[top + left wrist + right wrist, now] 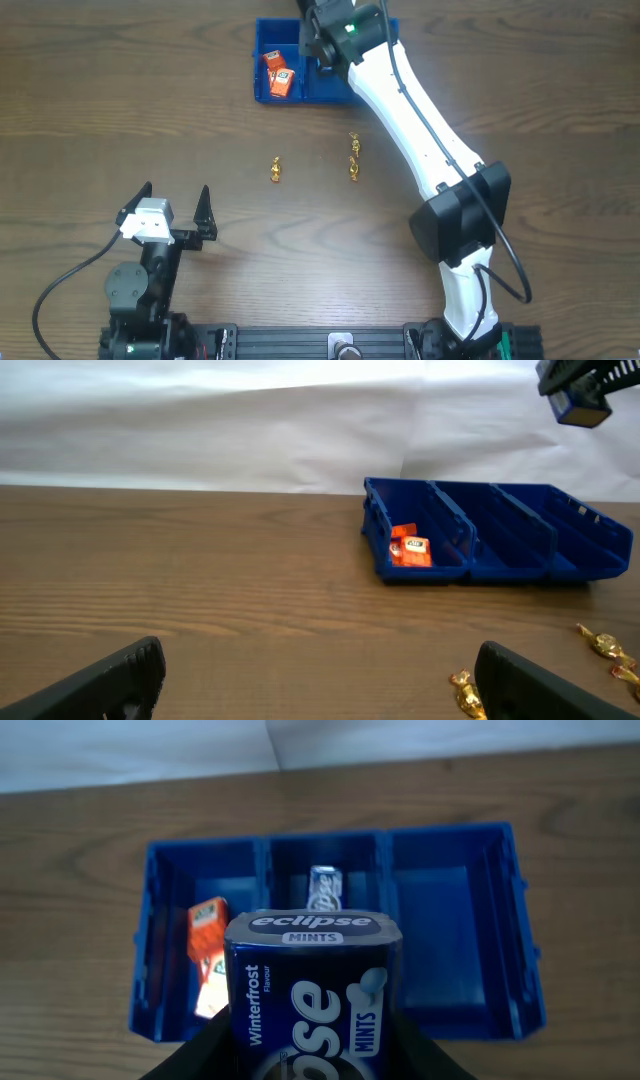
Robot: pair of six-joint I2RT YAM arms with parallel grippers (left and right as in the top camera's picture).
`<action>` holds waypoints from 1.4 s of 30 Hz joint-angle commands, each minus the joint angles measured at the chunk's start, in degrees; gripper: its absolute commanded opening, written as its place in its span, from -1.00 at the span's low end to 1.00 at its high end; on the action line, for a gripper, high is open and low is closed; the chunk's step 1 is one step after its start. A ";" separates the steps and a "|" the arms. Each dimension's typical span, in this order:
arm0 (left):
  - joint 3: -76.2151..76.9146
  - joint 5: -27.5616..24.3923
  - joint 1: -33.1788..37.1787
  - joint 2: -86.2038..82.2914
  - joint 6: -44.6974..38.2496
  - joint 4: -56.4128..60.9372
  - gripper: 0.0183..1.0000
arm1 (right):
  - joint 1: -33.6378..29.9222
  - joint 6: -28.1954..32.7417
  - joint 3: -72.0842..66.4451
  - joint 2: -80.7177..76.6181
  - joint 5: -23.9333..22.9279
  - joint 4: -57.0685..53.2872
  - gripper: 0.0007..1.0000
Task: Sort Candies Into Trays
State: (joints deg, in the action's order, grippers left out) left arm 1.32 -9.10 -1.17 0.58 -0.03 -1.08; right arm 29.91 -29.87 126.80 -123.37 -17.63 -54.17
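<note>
A blue three-compartment tray lies at the table's far side. Three orange candy boxes rest in its left compartment. My right gripper hangs above the tray, shut on a dark blue mint tin. In the right wrist view, a second mint tin lies in the middle compartment, beside the orange boxes; the right compartment holds nothing. Three gold-wrapped candies lie on the wood in front of the tray. My left gripper stands open near the front left, holding nothing.
The wooden table is bare to the left and right of the tray. A white wall stands behind the table. The right arm's white link stretches diagonally over the table's right half.
</note>
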 commanded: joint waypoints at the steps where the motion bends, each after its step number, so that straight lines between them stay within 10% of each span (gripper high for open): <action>1: -1.05 -1.25 0.31 -0.42 -0.20 -2.34 0.99 | -0.74 1.51 0.61 -4.66 -1.05 0.79 -0.38; 42: -1.05 -1.25 0.31 -0.42 -0.20 -2.34 0.99 | -1.11 1.49 0.55 -9.44 -4.66 6.45 -0.31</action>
State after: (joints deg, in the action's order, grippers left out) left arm 1.32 -9.10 -1.17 0.58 -0.03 -1.08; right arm 29.15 -29.04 126.78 -132.27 -20.51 -48.07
